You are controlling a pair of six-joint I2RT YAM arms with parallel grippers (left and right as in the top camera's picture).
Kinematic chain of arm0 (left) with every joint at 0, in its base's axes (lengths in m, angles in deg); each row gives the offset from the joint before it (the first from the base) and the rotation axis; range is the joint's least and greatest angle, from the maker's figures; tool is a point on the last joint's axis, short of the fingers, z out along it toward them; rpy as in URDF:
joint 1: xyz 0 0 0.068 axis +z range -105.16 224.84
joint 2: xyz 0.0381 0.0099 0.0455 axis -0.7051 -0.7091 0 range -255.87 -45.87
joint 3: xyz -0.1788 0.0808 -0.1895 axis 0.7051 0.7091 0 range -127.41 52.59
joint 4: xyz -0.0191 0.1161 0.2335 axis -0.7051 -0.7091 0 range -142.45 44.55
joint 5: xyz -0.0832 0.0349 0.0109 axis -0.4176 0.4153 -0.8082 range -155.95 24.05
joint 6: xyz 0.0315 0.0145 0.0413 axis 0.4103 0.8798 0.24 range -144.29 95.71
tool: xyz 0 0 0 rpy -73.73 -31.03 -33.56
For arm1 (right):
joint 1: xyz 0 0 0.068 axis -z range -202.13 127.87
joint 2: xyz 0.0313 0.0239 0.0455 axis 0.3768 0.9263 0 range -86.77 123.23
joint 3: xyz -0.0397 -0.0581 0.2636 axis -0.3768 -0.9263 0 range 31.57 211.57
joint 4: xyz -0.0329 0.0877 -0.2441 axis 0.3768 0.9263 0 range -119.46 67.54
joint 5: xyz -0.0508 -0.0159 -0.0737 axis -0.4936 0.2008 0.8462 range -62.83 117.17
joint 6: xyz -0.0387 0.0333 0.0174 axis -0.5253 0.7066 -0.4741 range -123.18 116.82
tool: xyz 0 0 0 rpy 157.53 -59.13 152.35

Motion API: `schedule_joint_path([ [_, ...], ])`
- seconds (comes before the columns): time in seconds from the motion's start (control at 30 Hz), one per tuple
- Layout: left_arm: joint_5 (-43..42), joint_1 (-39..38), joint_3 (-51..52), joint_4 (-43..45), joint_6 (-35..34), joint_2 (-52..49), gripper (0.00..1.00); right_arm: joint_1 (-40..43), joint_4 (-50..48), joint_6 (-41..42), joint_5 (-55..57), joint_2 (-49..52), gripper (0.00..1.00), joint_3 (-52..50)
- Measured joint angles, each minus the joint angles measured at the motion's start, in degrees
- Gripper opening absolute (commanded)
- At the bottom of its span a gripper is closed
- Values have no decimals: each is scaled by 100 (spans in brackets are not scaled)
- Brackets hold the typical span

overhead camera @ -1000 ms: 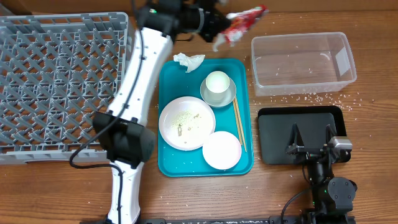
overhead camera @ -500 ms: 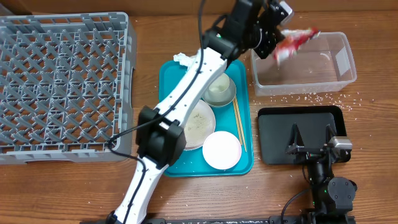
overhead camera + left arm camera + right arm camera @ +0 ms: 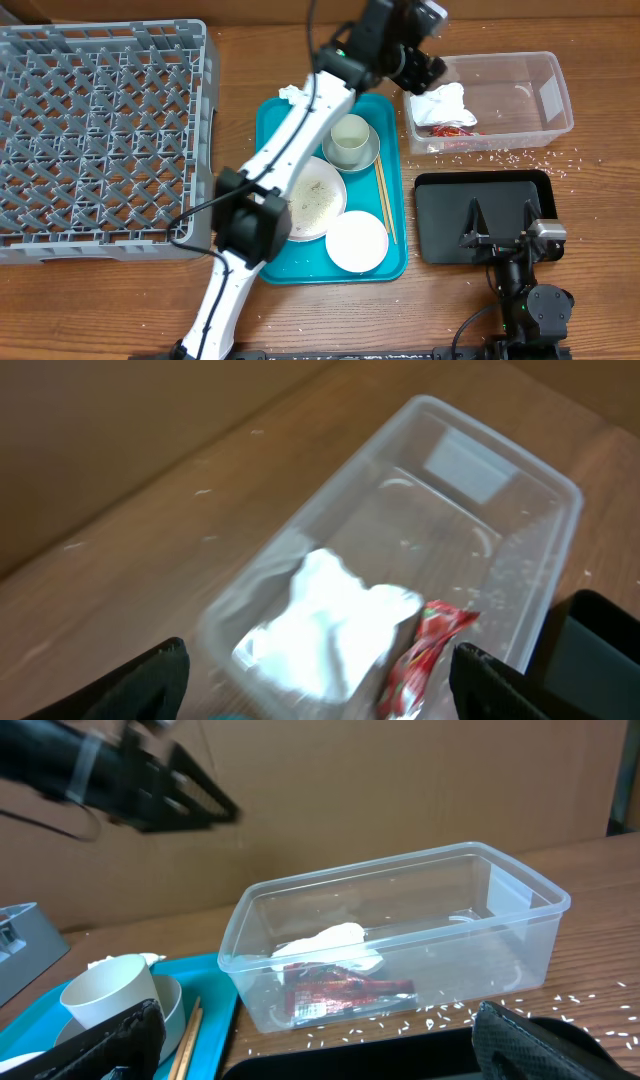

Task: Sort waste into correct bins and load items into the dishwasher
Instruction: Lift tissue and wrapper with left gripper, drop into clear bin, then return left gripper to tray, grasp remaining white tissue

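My left gripper hangs open above the left end of the clear tub, nothing between its fingers. In the tub lie a crumpled white napkin and a red wrapper. Another napkin rests at the teal tray's far left corner. The tray holds a white cup in a grey bowl, a pinkish-white bowl with crumbs, a white plate and chopsticks. My right gripper stands open over the black tray.
The grey dish rack fills the left side. Rice grains lie scattered on the wood between the tub and the black tray. The teal tray sits in the middle, under my left arm.
My left gripper swung right from behind the teal tray to over the tub and opened. The red wrapper and white napkin it carried now lie in the tub. The right arm stayed still.
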Motion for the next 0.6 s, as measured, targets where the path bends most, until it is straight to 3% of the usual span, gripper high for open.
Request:
schedule_joint_path([
  [0.1, 208, 461, -2, -483, -9, 450, 86, 0, -2, -2, 0, 0, 100, 0],
  [0.2, 339, 1161, -28, -994, -11, 780, 80, 0, 0, -4, 2, 0, 100, 0],
  [0.37, 538, 2157, -76, -2017, 92, 684, 73, 0, -2, -2, 2, 0, 100, 0],
  [0.6, 501, 2094, -48, -2546, 599, -192, 80, 0, -2, -2, 0, 0, 100, 0],
])
